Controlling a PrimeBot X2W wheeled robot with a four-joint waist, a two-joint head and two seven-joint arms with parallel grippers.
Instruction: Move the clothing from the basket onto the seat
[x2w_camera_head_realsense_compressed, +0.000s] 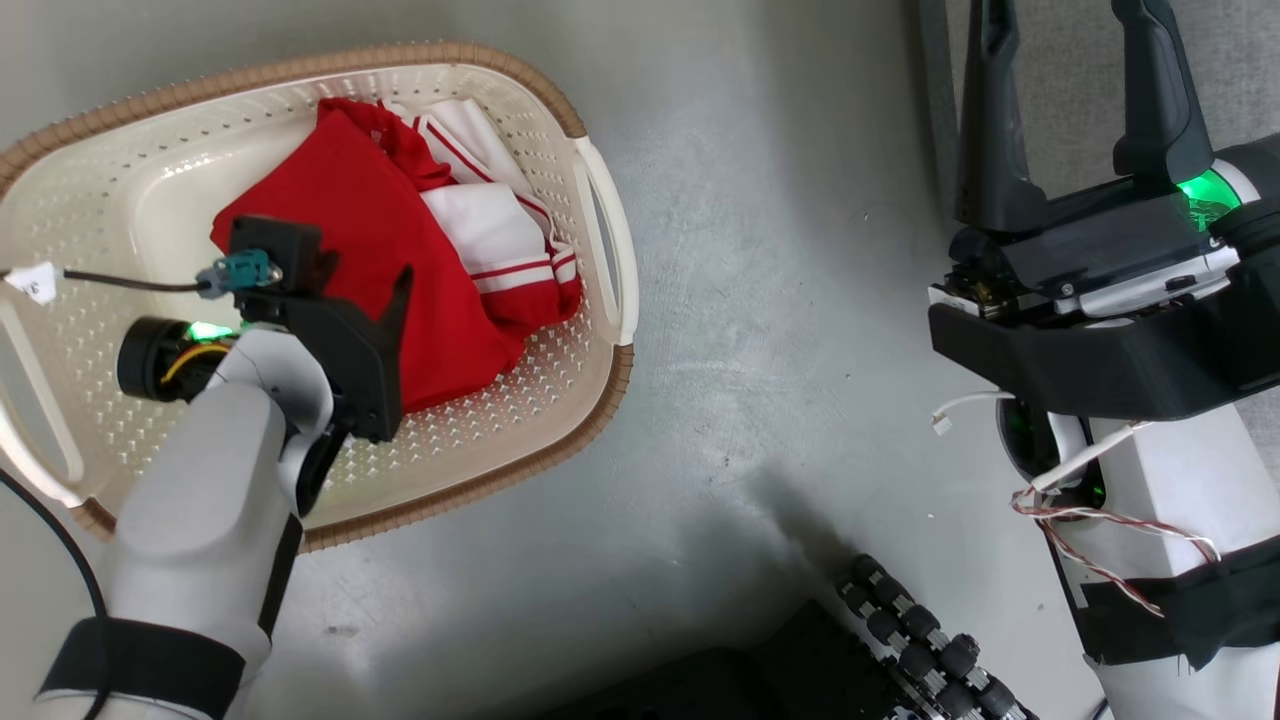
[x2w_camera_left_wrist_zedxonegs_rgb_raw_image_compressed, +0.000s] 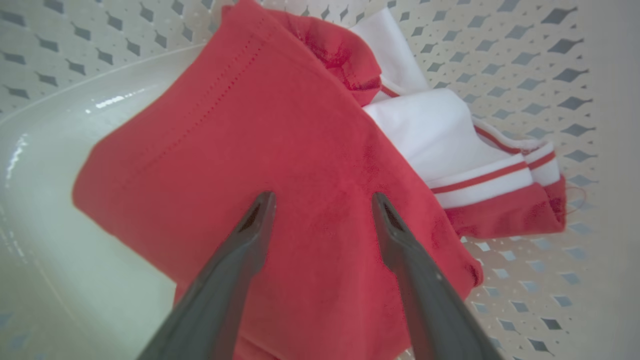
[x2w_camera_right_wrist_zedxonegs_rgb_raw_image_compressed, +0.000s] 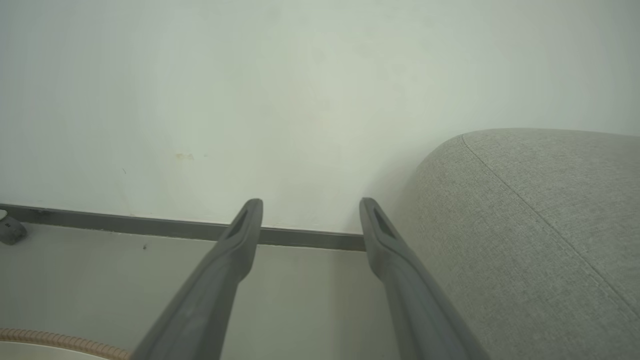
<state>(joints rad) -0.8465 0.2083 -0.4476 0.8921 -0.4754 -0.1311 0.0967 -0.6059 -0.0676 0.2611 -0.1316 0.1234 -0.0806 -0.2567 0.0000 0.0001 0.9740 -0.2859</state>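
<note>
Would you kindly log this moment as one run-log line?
left gripper: open, over clothing | right gripper: open, beside seat | clothing: in basket, ungrasped

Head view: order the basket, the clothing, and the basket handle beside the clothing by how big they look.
Largest to smallest:
1. basket
2. clothing
3. handle
None look close in size.

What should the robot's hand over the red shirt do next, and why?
Probably the left gripper should dip a little lower and then close. Its jaws stand open, one on each side of a red fold of the clothing, which lies in the basket, and nothing is pinched yet.
</note>
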